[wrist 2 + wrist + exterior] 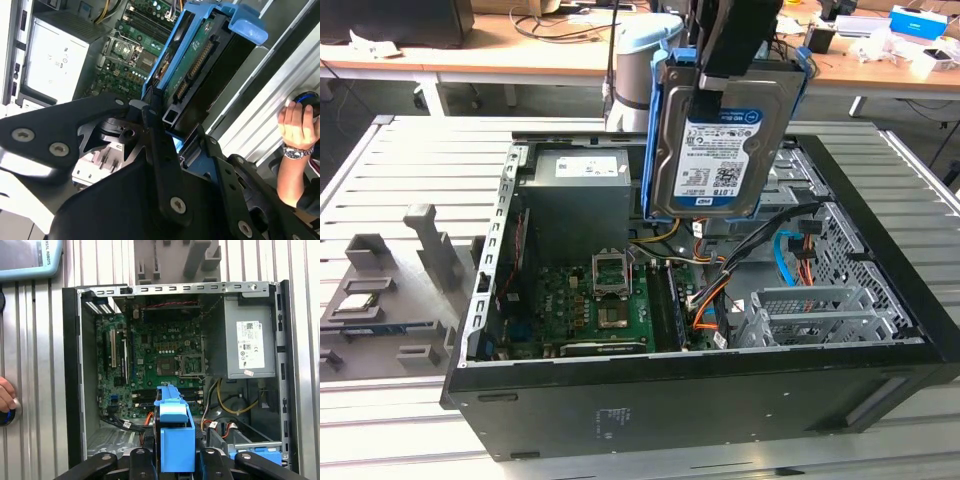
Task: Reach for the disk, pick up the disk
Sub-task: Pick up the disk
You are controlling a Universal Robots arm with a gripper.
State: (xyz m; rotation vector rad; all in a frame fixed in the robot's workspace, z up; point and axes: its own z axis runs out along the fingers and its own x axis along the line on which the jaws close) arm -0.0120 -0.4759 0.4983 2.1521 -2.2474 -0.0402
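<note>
The disk, a silver-grey hard drive with a white-and-blue label in a blue rail bracket, hangs upright in the air above the open computer case. My gripper comes down from above and is shut on the disk's upper edge. In the second wrist view the disk shows its green circuit-board side, with my gripper clamped on its near end. The first wrist view looks along the disk's blue bracket, held in my gripper, with the motherboard far beneath it.
Inside the case are a grey power supply, cables and a metal drive cage. Grey fixtures stand on the slatted metal table at the exterior view's left. A person's hand rests beside the case.
</note>
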